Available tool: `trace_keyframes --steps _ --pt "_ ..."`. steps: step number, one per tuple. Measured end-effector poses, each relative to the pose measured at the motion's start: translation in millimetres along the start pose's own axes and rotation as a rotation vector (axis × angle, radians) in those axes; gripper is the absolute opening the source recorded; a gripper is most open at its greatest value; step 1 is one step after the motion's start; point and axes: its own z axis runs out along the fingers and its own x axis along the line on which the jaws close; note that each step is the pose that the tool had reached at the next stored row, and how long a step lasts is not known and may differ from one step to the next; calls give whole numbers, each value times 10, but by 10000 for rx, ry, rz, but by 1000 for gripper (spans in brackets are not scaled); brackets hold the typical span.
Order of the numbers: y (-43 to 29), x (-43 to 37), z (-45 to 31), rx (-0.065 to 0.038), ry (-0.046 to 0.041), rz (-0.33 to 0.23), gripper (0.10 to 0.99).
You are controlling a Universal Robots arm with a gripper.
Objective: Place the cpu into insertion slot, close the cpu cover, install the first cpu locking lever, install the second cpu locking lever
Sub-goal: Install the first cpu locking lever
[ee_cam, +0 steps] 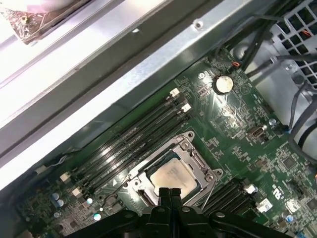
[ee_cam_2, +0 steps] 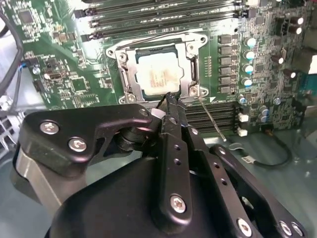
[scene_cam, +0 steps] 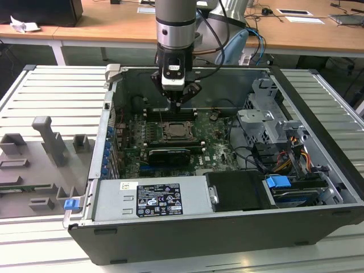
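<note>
- Exterior view: the arm (scene_cam: 176,28) reaches down into an open case (scene_cam: 187,239) that lies on a ribbed metal surface (scene_cam: 51,85). The claw (scene_cam: 178,104) hangs just above the slot (scene_cam: 177,132) on the green board (scene_cam: 219,145).
- Second wrist view: the claw (ee_cam_2: 171,99) is closed, its tips pressed together with nothing between them, at the slot's edge. The cpu (ee_cam_2: 157,74) sits in the slot, pale face up. The cover (ee_cam_2: 192,69) lies flat around it, framing the chip. A thin wire lever (ee_cam_2: 210,116) juts out slantwise from the slot's corner, just beside the tips.
- First wrist view: the closed claw (ee_cam: 170,192) is at the edge of the cpu (ee_cam: 173,176), which is ringed by the cover (ee_cam: 195,158). Memory slots (ee_cam: 133,141) run alongside, and the lever (ee_cam: 210,191) angles away from the slot.
</note>
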Motion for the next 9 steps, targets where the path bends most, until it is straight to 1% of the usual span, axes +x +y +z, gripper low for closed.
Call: trace_keyframes --steps 9 --pt "0 0 0 -44 18 -979 106"
